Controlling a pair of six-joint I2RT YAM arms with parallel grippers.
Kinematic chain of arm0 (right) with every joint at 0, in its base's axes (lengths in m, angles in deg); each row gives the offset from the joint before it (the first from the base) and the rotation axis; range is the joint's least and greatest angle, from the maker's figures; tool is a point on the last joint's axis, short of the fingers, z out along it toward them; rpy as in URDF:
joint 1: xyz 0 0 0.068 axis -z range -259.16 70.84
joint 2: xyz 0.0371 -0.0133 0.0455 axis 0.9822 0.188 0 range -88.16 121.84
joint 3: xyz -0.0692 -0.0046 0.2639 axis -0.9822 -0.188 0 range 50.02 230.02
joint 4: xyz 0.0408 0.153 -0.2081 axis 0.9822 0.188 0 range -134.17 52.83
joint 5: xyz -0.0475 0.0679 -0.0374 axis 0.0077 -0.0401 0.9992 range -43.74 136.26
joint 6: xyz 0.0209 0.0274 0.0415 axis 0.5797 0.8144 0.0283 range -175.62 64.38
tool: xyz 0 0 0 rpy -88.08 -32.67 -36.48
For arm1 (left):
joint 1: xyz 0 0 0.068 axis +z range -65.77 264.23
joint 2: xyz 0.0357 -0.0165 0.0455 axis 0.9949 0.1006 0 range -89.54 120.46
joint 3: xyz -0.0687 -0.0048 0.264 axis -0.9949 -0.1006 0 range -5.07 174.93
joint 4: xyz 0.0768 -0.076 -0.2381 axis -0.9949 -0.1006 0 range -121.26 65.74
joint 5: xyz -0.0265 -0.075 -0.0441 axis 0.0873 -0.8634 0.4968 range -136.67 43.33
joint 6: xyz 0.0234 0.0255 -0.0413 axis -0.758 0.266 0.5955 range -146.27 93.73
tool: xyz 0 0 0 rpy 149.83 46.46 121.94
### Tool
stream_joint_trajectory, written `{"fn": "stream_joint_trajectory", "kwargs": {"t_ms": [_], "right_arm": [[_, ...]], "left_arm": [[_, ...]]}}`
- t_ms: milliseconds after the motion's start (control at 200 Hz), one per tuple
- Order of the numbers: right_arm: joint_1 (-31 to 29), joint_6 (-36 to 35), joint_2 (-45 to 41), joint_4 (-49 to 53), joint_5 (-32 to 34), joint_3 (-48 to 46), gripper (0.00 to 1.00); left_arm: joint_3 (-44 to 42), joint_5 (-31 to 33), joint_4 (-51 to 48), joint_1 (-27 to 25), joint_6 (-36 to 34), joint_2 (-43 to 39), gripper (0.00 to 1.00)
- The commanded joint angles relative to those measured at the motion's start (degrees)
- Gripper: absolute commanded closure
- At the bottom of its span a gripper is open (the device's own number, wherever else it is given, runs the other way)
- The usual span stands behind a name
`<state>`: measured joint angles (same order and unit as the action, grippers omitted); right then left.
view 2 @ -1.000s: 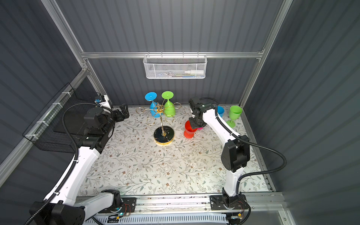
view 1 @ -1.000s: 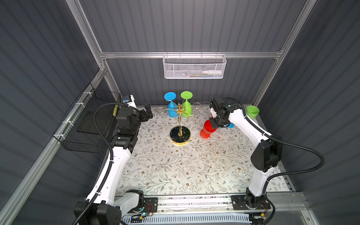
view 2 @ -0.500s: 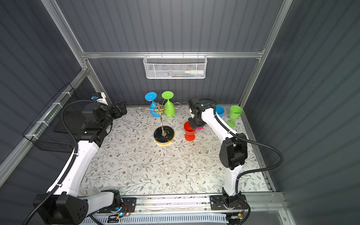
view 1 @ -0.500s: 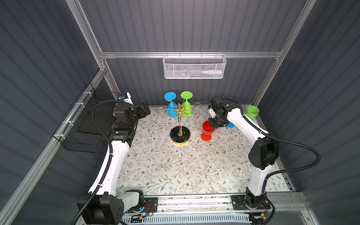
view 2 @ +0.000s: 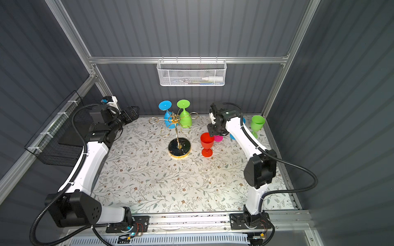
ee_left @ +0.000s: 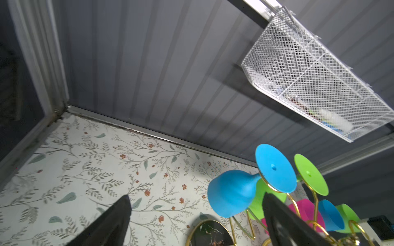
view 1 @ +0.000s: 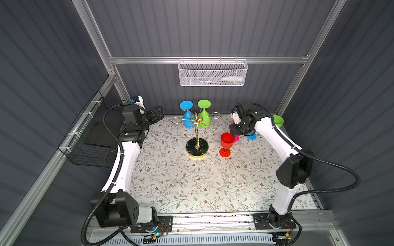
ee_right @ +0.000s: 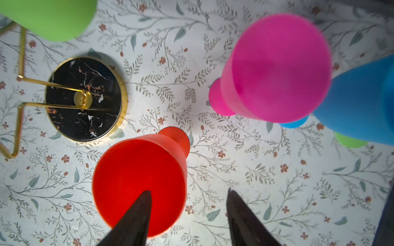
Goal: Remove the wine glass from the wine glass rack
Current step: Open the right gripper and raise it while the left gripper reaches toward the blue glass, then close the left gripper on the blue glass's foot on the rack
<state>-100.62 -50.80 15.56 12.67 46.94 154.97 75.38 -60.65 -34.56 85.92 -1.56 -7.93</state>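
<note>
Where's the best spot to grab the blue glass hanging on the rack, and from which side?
Probably grip the blue glass by its bowl: it hangs upside down, foot on top, and the bowl is the widest exposed part. Come from the left with the open left tool; the hanging green glass and the rack's pole crowd its right side.

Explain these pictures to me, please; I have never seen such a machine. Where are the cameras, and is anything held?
Two white robot arms work at a flowered table, each ending in a two-fingered gripper. Two pictures look down from above; two come from cameras on the wrists. A gold rack holds a blue glass and a green glass upside down. A red glass stands upright beside it, near a pink glass. The left gripper and the right gripper are both open and hold nothing.
</note>
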Motion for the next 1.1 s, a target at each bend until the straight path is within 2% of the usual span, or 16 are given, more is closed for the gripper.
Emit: {"fn": "stream_joint_trajectory", "kwargs": {"t_ms": [0,165,260,370,760,1095], "right_arm": [[1.77,1.78,-8.48,-5.99,-4.17,-5.04,0.34],[4.3,5.31,-20.68,-20.25,-11.62,-18.68,0.24],[5.18,6.8,-26.11,-26.69,-13.14,-25.11,0.21],[5.63,7.22,-28.44,-28.13,-13.95,-27.27,0.2],[5.81,7.84,-28.5,-29.25,-16.69,-28.74,0.18],[5.79,8.03,-28.05,-29.52,-17.12,-29.0,0.17]], "left_arm": [[5.36,-13.42,-0.67,1.19,2.51,4.47,0.06],[11.89,-28.3,-0.07,1.29,4.31,13.35,0.12],[15.56,-32.58,-1.63,1.25,4.23,17.97,0.15],[17.35,-36.16,-1.81,1.21,3.69,20.9,0.18],[20.94,-40.87,2.84,-0.07,6.32,25.27,0.18],[28.18,-37.74,-7.24,-3.25,0.51,30.06,0.21]]}}
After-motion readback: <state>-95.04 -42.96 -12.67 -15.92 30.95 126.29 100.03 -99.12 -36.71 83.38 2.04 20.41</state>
